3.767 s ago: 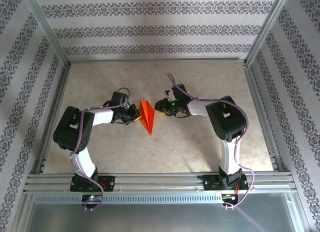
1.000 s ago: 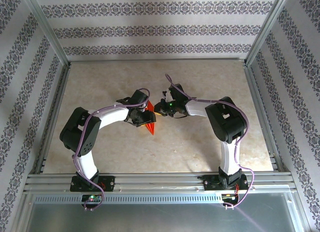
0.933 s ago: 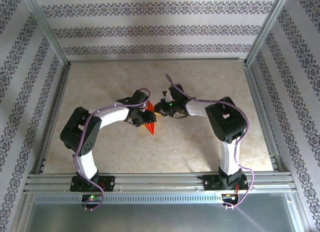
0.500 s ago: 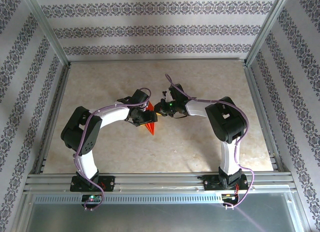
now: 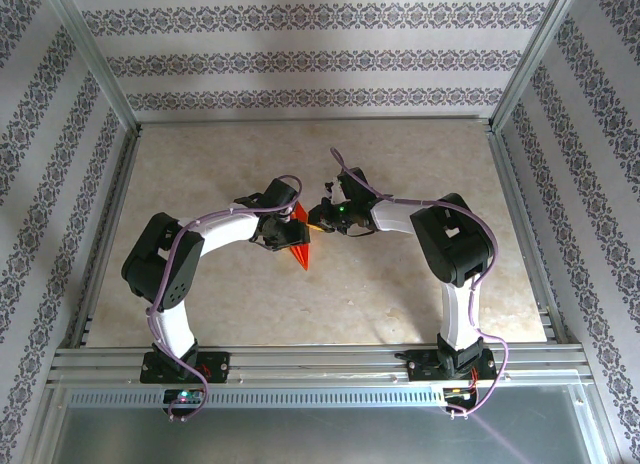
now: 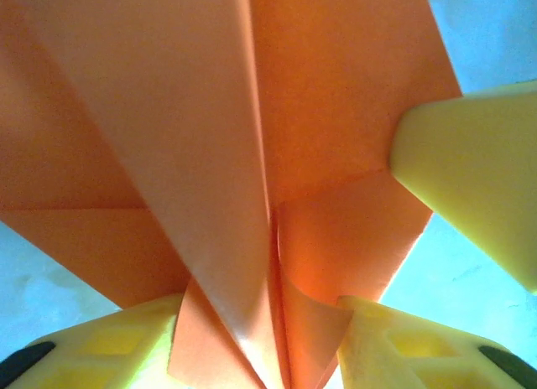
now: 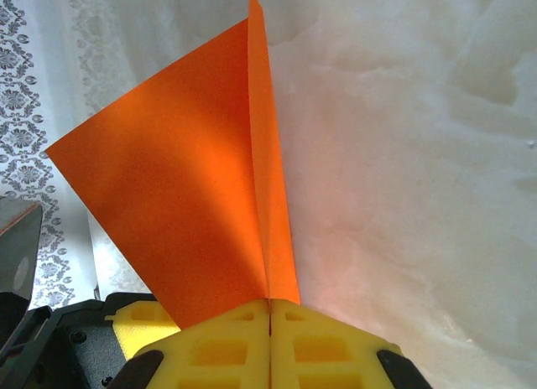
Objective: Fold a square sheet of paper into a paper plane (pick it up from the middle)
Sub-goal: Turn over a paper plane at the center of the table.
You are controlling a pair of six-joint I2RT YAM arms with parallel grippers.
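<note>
Right wrist: right gripper (image 7: 270,309) clamped on paper plane (image 7: 201,188) ridge; left wrist: left gripper (image 6: 264,326) fingers apart astride folds; marbled table (image 5: 400,284), patterned walls (image 5: 300,59).

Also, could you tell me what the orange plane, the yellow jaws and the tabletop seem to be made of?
Paper plane: thin matte paper, judging by its sharp creases. Jaws: probably moulded matte yellow plastic or foam, with recessed cells. Table: likely stone-patterned laminate, mottled beige.

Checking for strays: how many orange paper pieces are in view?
1: the paper plane, mid-table, with the right gripper shut on it and the left gripper around it. Others may hide beneath them.
</note>
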